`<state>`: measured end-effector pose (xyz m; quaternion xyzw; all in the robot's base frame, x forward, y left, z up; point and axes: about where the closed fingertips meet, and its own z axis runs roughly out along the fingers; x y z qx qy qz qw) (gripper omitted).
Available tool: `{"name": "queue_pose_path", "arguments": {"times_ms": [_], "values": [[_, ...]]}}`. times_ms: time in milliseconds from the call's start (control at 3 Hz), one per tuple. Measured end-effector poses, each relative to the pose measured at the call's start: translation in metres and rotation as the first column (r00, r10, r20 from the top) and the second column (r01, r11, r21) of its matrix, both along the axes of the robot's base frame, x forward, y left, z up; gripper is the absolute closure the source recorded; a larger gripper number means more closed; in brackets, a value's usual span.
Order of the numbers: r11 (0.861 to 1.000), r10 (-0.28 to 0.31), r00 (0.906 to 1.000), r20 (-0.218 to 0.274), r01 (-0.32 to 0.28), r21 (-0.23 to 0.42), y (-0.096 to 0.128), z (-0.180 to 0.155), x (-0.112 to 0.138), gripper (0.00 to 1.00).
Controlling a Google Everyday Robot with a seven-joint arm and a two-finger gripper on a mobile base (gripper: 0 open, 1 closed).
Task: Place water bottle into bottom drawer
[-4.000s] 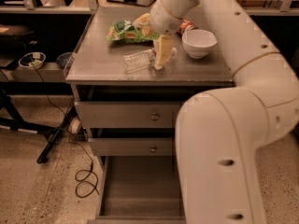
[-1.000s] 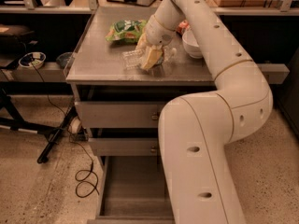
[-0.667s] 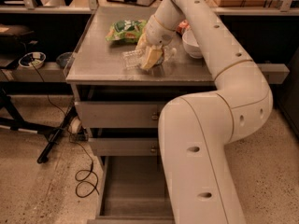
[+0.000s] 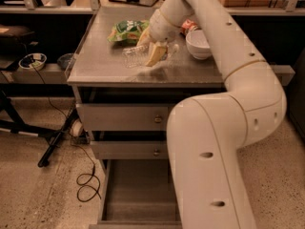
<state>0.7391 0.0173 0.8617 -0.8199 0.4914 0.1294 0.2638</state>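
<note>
Currently on the grasp step, by my read; nothing is in the drawer yet. Nearest: bottom drawer (image 4: 136,190) pulled open, a plain grey metal tray with a flat floor, partly hidden by the bulky smooth white arm (image 4: 209,175). Above it are two shallow drawers (image 4: 124,118), shut, with round brass knobs (image 4: 158,119). Just over the dull grey metal cabinet top (image 4: 105,68), mid-depth and near the centre, the water bottle (image 4: 134,55) is held in the gripper: clear, ribbed, thin plastic, likely to roll or crush. Gripper (image 4: 155,55) is down right at it, closed on the bottle. Next move needs a firm hold, a lift clear of the top, then out past the front edge and down into the tray. Further back: glossy white bowl (image 4: 199,44) toward the right edge, crinkly green bag (image 4: 126,31) toward the back, red can (image 4: 189,26) behind the arm.
</note>
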Motion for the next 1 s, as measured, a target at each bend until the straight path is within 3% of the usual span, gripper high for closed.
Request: {"name": "queue_pose_path", "arguments": {"times_ms": [333, 667, 1000], "values": [[0.992, 0.117, 0.9919, 0.049, -0.119, 0.037, -0.012, 0.019, -0.021, 1.00], [0.977, 0.199, 0.9765, 0.083, -0.204, 0.056, -0.023, 0.024, -0.038, 1.00], [0.944, 0.299, 0.9462, 0.123, -0.313, 0.109, -0.032, 0.026, -0.069, 1.00]]}}
